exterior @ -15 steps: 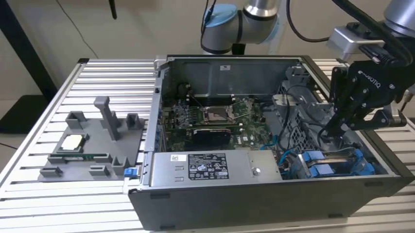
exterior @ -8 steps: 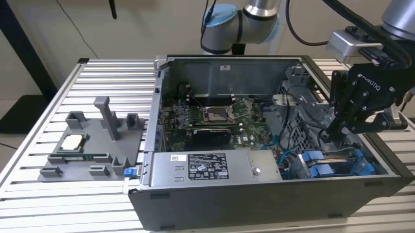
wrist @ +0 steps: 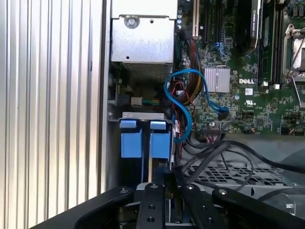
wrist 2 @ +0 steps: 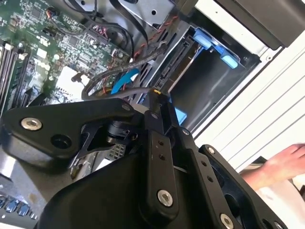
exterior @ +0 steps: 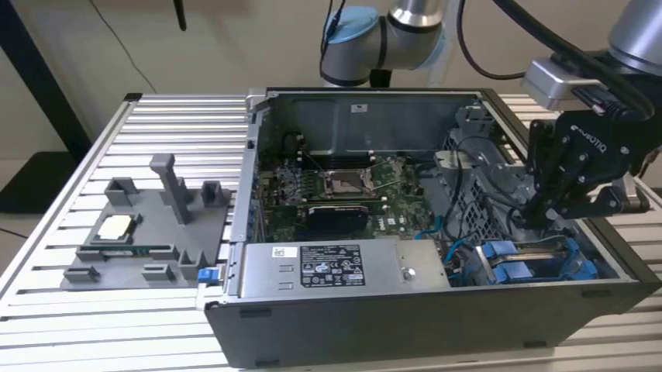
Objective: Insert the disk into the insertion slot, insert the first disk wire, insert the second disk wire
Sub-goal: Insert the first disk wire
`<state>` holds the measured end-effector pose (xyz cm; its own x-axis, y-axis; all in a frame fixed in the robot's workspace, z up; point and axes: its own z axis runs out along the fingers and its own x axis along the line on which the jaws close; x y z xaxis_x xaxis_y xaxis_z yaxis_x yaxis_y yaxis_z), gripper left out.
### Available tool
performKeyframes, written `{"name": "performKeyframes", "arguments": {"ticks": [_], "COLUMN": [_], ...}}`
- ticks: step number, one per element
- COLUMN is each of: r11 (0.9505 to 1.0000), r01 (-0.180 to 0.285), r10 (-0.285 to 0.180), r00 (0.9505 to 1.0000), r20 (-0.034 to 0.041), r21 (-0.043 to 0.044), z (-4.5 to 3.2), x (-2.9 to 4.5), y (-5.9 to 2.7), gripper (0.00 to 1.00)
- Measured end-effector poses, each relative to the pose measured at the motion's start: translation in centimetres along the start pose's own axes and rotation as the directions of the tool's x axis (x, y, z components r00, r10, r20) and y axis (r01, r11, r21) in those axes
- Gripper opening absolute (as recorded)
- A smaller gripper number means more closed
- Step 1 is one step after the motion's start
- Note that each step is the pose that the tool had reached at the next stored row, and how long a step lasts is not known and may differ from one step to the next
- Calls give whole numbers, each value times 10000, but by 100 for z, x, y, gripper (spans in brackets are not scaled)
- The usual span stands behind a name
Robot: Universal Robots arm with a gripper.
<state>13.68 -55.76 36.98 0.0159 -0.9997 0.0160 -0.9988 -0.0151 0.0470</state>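
An open computer case (exterior: 414, 325) lies on a ribbed metal table (exterior: 166, 124). Inside it, a green motherboard (exterior: 342, 186) sits in the middle. A grey power supply box (exterior: 331, 263) with a white label lies along the near edge.

The drive slot (exterior: 507, 267) is in the near corner of the case, on the exterior view's right, and is marked by bright blue plastic rails. In the first wrist view its two blue tabs (wrist: 131, 138) stand side by side just beyond the gripper. The disk (wrist 2: 174, 64) appears to be seated in this slot. In the second wrist view its dark connector edge faces the inside of the case.

The black gripper (exterior: 538, 221) reaches down into the case just beside the slot. In the second wrist view the gripper (wrist 2: 156, 102) has its fingers drawn close together, and they seem to pinch the end of a black wire (wrist 2: 119, 90) near the disk's connector edge. Whether the wire is plugged in cannot be told. A blue cable (wrist: 186, 71) loops loosely over the motherboard beside the slot.

A grey plastic tray (exterior: 145, 205) rests on the table at the exterior view's left, well apart from the gripper. A person's hand (wrist 2: 281, 164) rests outside the case.
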Motion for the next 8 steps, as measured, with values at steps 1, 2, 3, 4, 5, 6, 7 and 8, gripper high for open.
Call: {"name": "performKeyframes", "arguments": {"ticks": [1, 2, 3, 4, 5, 6, 7, 8], "r11": [10000, 10000, 10000, 10000, 10000, 10000, 10000, 10000], "r01": [0, 0, -1, -1, -3, -3, -1, -1], "r10": [0, 0, 1, 1, 3, 3, 1, 1], "r00": [10000, 10000, 10000, 10000, 10000, 10000, 10000, 10000], "r20": [-7, -10, -13, -19, -24, -25, -23, -23], "r21": [0, 0, 0, 0, 0, 0, 0, 0], "z": [6, 12, 18, 23, 27, 28, 29, 29], "x": [0, 0, 0, 0, 0, 0, 0, 0], "y": [-4, -8, -13, -15, -16, -16, -18, -18], "gripper": [19, 19, 19, 19, 19, 19, 19, 19]}}
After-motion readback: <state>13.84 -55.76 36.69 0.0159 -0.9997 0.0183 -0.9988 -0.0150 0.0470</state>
